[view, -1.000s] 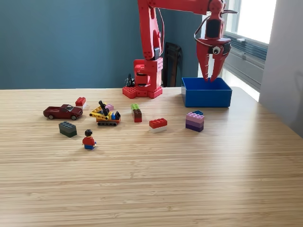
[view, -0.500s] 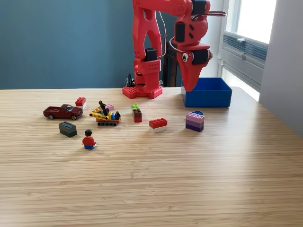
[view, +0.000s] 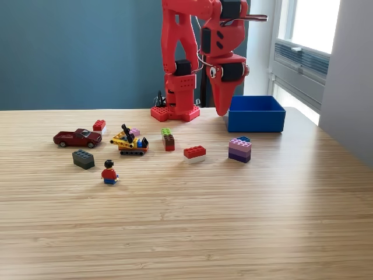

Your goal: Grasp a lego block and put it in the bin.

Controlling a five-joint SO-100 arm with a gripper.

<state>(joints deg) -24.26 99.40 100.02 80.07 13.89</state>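
Note:
The blue bin (view: pixel 255 114) stands at the back of the table, on the exterior view's right. My red gripper (view: pixel 222 111) hangs pointing down just left of the bin's left wall, above the table. Its jaws form one closed wedge with nothing visible between them. Lego blocks lie in front: a red-on-white block (view: pixel 194 153), a pink and purple stack (view: pixel 239 150), a green-on-brown block (view: pixel 168 139), a dark grey block (view: pixel 83 158) and a small red block (view: pixel 99 125).
The arm's red base (view: pixel 175 112) is fixed at the back centre. A dark red toy car (view: pixel 77 137), a yellow toy vehicle (view: pixel 130 143) and a minifigure (view: pixel 109 172) sit on the left. A window and wall are at the right.
The gripper was open above the bin a second ago. It has since swung left out of the bin's area, turned, and its jaws have come together.

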